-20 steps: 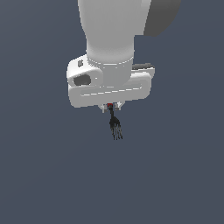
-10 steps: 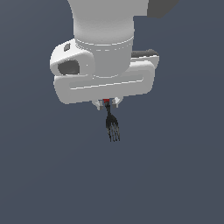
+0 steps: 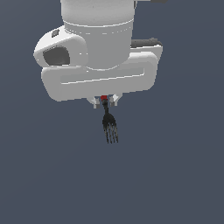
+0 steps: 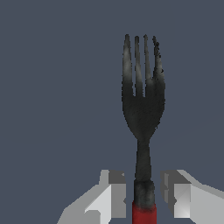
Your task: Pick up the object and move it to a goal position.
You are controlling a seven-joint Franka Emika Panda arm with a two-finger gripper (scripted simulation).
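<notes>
- Jaws [image 4: 143, 197] are closing on the fork [image 4: 142, 109] at its handle, one finger [image 4: 111, 192] on each side of the thin shaft.
- In the exterior view, the fork [image 3: 110, 127] is hanging just below the white gripper body, near the frame's centre, tines pointing down.
- A red patch [image 4: 144, 213] is showing at the handle's end, between the fingers.
- Behind it lies only plain dark grey-blue ground.

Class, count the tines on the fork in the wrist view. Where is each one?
4. All sit side by side at the far end of the fork, pointing away from the hand around its handle. None looks hidden.
</notes>
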